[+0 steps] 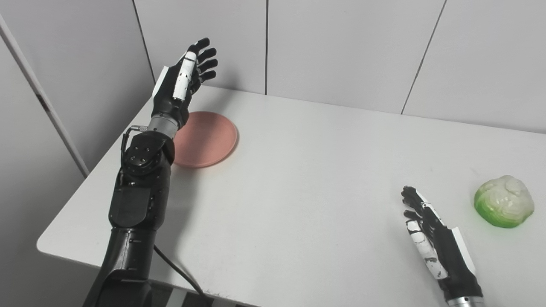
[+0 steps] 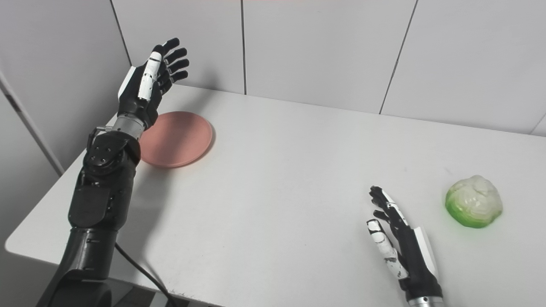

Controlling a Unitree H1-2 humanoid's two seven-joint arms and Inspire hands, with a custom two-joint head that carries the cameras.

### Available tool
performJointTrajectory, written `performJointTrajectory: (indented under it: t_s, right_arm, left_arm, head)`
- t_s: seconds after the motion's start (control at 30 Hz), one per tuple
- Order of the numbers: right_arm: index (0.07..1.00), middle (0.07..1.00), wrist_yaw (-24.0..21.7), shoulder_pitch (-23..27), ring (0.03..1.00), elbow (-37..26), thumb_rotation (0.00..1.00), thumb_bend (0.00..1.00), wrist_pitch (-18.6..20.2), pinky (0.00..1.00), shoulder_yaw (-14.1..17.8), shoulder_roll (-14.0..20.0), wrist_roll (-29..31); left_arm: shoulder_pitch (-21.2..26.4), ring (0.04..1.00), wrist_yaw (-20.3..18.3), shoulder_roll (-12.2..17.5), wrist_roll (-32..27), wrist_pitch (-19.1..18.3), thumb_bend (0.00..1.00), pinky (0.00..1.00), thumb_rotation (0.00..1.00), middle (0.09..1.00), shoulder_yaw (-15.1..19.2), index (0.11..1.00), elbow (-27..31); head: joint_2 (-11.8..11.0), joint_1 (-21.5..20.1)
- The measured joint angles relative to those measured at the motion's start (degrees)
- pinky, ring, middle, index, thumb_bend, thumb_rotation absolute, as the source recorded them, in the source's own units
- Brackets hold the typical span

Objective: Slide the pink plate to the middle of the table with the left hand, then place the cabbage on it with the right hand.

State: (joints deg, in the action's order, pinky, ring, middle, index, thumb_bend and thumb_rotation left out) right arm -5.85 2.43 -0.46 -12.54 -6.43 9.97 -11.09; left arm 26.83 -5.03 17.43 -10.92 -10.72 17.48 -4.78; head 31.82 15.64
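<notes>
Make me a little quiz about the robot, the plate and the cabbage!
1. True or false: the cabbage is lying on the plate.
2. Which hand is nearer the cabbage? A) left hand B) right hand
3. Fill in: the plate sits near the table's far ____ corner.

Key:
1. False. The cabbage lies on the table near the right edge, far from the plate.
2. B. The right hand rests beside it, fingers apart, holding nothing.
3. Left. The left hand is raised above that side, open.
</notes>
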Motion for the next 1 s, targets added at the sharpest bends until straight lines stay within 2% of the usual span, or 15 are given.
performJointTrajectory:
  t_s: [0.23, 0.4, 0.7, 1.0]
  right_arm:
    - [0.888, 0.893, -0.2, 0.0, 0.887, 0.0, 1.00, 0.35, 0.0, 0.83, 0.0, 0.1, 0.1]
    - [0.890, 0.894, -0.4, 0.0, 0.888, 0.0, 1.00, 0.37, 0.0, 0.83, 0.1, 0.1, 0.2]
    - [0.888, 0.891, -0.7, 0.0, 0.889, 0.0, 1.00, 0.35, 0.0, 0.84, 0.3, 0.1, 1.2]
    - [0.889, 0.889, -0.7, -0.1, 0.884, -0.1, 1.00, 0.34, 0.0, 0.83, 0.3, 0.1, 1.1]
  left_arm:
    - [0.6, 0.881, 0.5, 2.1, -2.1, 0.2, 0.45, 0.87, 1.00, 0.893, 2.9, 0.881, -3.1]
    - [0.6, 0.876, 1.7, 2.2, -2.7, 0.6, 0.46, 0.86, 1.00, 0.888, 3.8, 0.872, -4.2]
    - [0.6, 0.869, 2.3, 3.9, -4.1, 3.5, 0.45, 0.84, 0.97, 0.878, 6.1, 0.866, -7.6]
    - [0.3, 0.896, 2.4, 5.0, -5.2, 3.6, 0.46, 0.87, 1.00, 0.907, 6.3, 0.886, -10.1]
  head:
    - [0.0, 0.3]
    - [0.1, 0.4]
    - [0.2, 0.6]
    - [0.3, 0.9]
